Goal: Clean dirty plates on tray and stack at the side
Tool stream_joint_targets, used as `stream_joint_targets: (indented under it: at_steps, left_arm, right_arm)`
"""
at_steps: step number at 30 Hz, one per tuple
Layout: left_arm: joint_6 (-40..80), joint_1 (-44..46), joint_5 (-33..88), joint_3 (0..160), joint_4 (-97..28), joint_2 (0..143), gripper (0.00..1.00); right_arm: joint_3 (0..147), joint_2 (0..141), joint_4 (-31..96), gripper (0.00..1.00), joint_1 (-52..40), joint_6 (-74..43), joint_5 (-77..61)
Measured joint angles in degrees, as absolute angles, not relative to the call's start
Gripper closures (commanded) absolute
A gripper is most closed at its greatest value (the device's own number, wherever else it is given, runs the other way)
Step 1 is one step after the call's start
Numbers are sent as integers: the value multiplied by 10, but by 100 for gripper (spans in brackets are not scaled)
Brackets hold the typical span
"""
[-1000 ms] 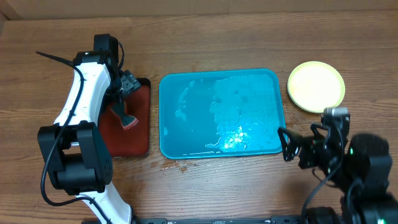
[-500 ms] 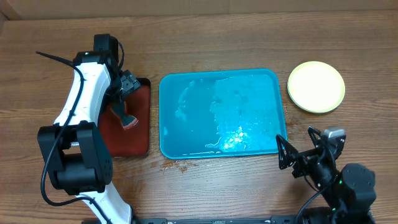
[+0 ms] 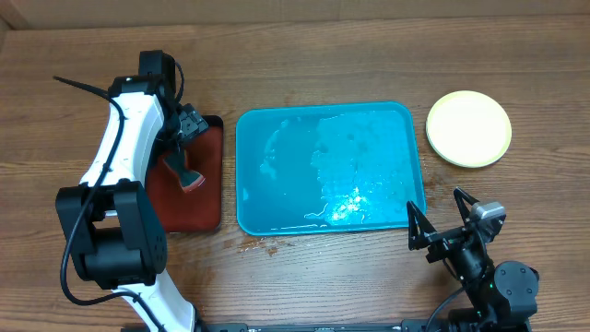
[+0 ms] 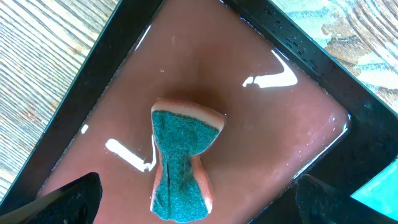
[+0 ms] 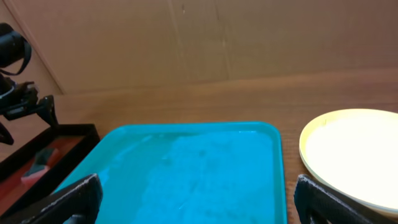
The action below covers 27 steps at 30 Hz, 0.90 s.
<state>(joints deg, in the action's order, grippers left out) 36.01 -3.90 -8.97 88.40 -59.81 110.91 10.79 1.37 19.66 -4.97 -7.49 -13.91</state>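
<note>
The plates point(image 3: 468, 128), showing from above as one yellow-green rimmed disc, lay on the desk point(image 3: 369, 65) just right of the tray's point(image 3: 277, 166) far corner. They sat apart from the right pincer point(image 3: 433, 198), which hung spread and held nothing beside the tray's near right corner. The left pincer point(image 3: 189, 124), also spread, hovered over the sponge point(image 4: 183, 165) in the dark red tray point(image 4: 261, 124). Since a second earlier the right arm had drawn back toward the desk's near edge. The left arm, plates and both trays had not moved.
</note>
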Motion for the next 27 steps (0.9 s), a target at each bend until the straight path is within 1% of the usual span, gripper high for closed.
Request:
stream_joint_targets:
  at_steps: [11, 21, 27]
  left_arm:
    - [360, -39, -90, 884, -598, 1109, 0]
    - [360, -39, -90, 884, -598, 1109, 0]
    - [360, -39, -90, 884, -598, 1109, 0]
  right_arm:
    - [46, 8, 100, 0, -50, -74, -122]
    - [37, 8, 81, 0, -50, -107, -68]
    - [14, 8, 47, 0, -50, -117, -50]
